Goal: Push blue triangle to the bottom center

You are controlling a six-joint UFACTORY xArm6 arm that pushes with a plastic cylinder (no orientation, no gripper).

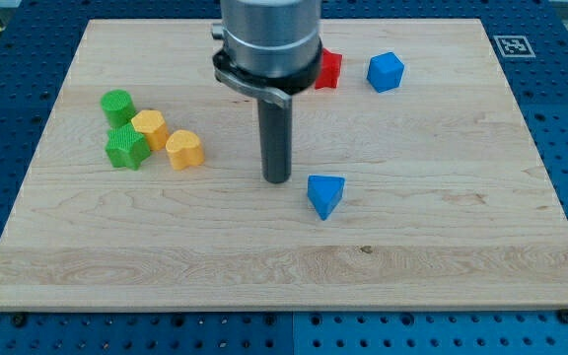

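Note:
The blue triangle [325, 194] lies on the wooden board [442, 247] a little right of the view's centre. My tip [277, 180] rests on the board just to the view's left of the triangle and slightly above it, with a small gap between them. The rod rises from there to the arm's grey body at the view's top.
A blue cube [385, 71] and a red block [328, 69], partly hidden by the arm, sit at the view's top right of centre. At the left are a green cylinder [117, 105], a green block [126, 147], a yellow block [151, 128] and an orange-yellow block [183, 149].

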